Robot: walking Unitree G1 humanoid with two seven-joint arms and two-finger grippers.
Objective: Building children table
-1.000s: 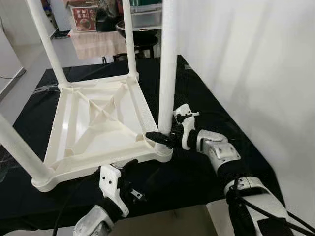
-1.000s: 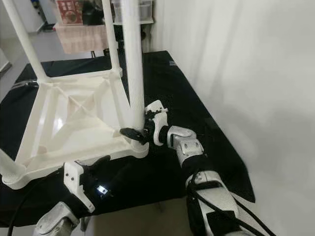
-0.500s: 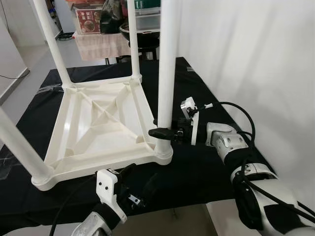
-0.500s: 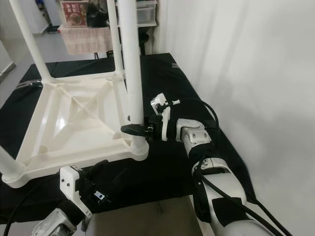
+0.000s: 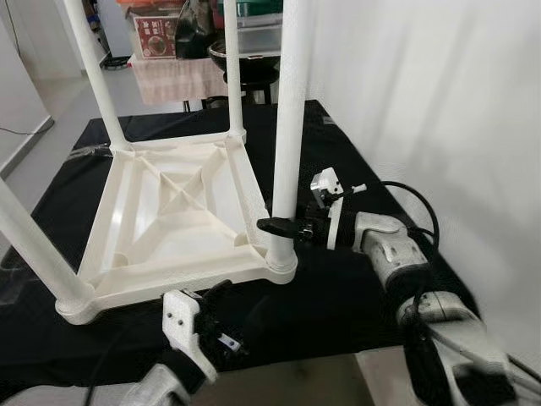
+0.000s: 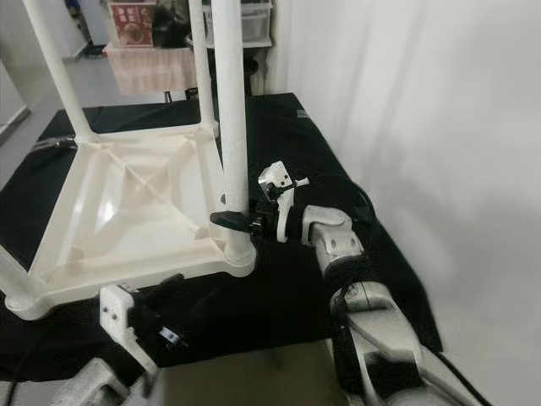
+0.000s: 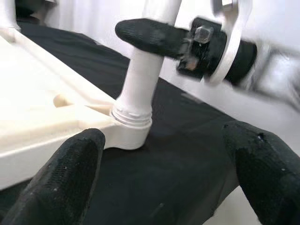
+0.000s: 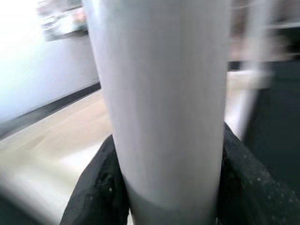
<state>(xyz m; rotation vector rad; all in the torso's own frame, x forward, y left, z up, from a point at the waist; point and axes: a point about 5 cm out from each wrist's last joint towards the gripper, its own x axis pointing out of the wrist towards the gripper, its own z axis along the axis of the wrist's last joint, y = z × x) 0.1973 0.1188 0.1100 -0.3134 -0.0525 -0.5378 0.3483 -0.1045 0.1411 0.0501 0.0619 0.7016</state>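
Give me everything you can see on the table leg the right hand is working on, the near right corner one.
The near-right leg is a plain white tube, plastic by its look, standing upright in the round corner socket of the upside-down white tabletop on the black cloth. A ribbed collar shows where it enters the socket. Its top runs out of frame. The right hand is shut on it low down, one black finger on each side. The left hand hangs open below the table edge, not touching.
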